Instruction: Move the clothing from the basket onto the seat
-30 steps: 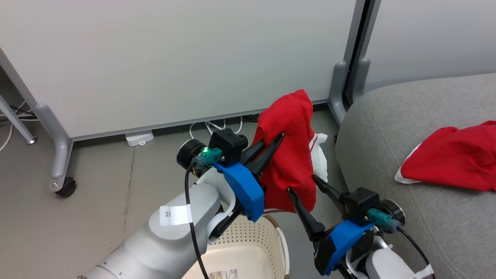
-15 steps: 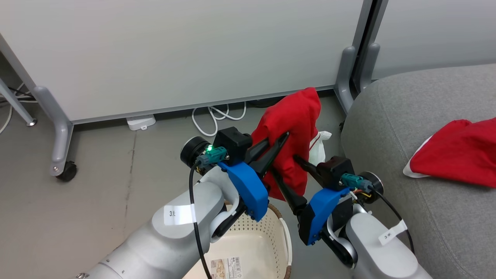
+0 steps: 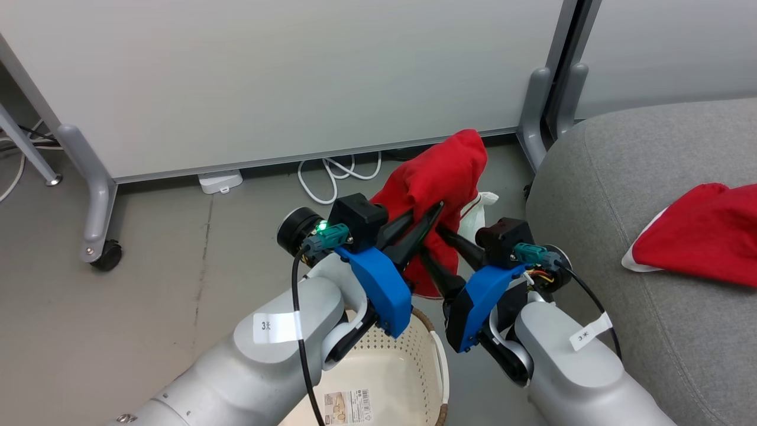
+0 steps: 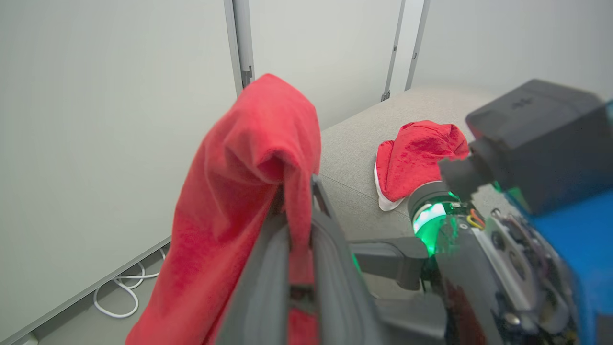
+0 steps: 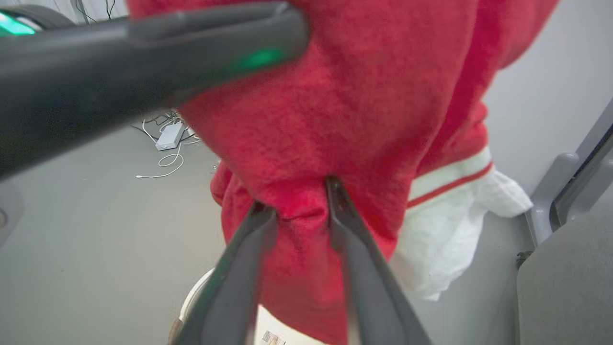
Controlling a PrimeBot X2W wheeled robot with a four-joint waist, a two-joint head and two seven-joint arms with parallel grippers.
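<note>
My left pincer (image 3: 429,213) is clenched on a bright red fabric garment with white stripe trim (image 3: 443,171), held at 12 o'clock from the cream perforated plastic basket (image 3: 384,367). My right pincer (image 5: 294,196) is parted, tips pressing a fold of it. The grey upholstered seat (image 3: 621,165), at 3 o'clock, bears a second red garment (image 3: 704,231).

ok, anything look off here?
Nothing spilled or damaged. Only oddity: a looped white cable and a small white plastic box lie loose on the grey floor by the pale partition's base.
</note>
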